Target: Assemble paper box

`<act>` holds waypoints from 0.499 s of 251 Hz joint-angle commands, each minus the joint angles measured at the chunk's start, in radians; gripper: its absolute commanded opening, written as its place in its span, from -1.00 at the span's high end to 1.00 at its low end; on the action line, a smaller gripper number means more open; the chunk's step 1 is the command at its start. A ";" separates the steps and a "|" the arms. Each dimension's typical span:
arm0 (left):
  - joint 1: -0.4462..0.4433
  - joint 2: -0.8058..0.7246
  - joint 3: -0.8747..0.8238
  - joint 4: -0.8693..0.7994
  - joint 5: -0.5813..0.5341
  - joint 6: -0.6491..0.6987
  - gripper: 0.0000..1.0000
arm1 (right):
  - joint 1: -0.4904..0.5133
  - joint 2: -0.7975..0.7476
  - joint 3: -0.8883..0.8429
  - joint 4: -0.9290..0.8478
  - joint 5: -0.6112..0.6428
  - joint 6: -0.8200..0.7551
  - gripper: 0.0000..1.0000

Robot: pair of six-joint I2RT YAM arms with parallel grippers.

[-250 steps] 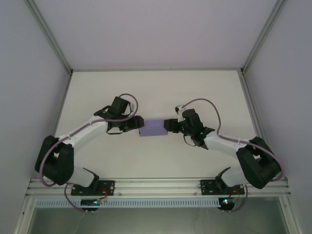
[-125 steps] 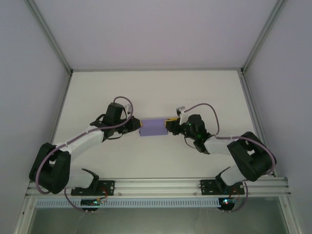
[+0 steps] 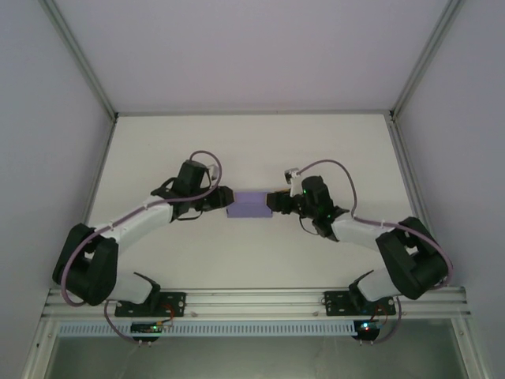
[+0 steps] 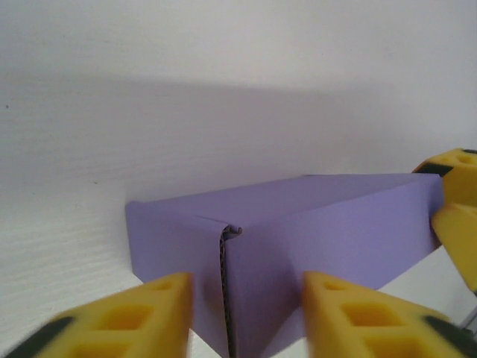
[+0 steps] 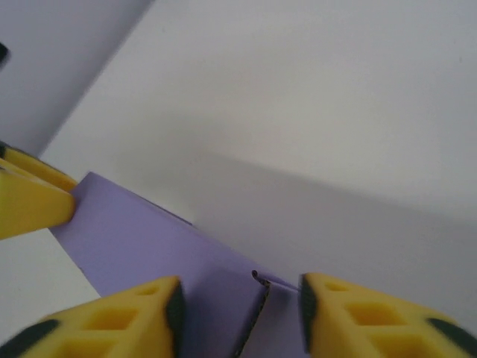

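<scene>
The paper box (image 3: 251, 204) is a closed lavender rectangular box lying flat in the middle of the white table (image 3: 252, 150). My left gripper (image 3: 222, 202) sits at its left end and my right gripper (image 3: 273, 202) at its right end. In the left wrist view the box's near corner (image 4: 227, 253) points between my open yellow fingers (image 4: 160, 309), and the left gripper (image 4: 246, 302) has a gap on each side. The right gripper (image 5: 240, 302) likewise stands open around the opposite corner (image 5: 257, 287). Each wrist view catches the other gripper's fingers (image 4: 456, 201) (image 5: 33, 198) at the far end.
Pale walls close in the table on the left, right and back, with aluminium posts (image 3: 83, 59) (image 3: 422, 59) at the back corners. A metal rail (image 3: 252, 300) holding both arm bases runs along the near edge. Bare table lies behind and in front of the box.
Both arms shifted slightly and are still at the box's ends. The box now lies slightly farther back and squarer than a second ago.
</scene>
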 commanded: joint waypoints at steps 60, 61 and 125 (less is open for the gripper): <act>0.013 0.020 0.342 -0.323 -0.141 0.134 -0.99 | -0.020 -0.065 0.372 -0.627 0.020 -0.162 -0.70; 0.014 0.021 0.346 -0.326 -0.144 0.135 -0.99 | -0.020 -0.064 0.376 -0.630 0.018 -0.165 -0.71; 0.118 -0.001 0.420 -0.474 -0.290 0.177 -0.99 | 0.040 0.004 0.652 -0.967 -0.042 -0.745 -0.99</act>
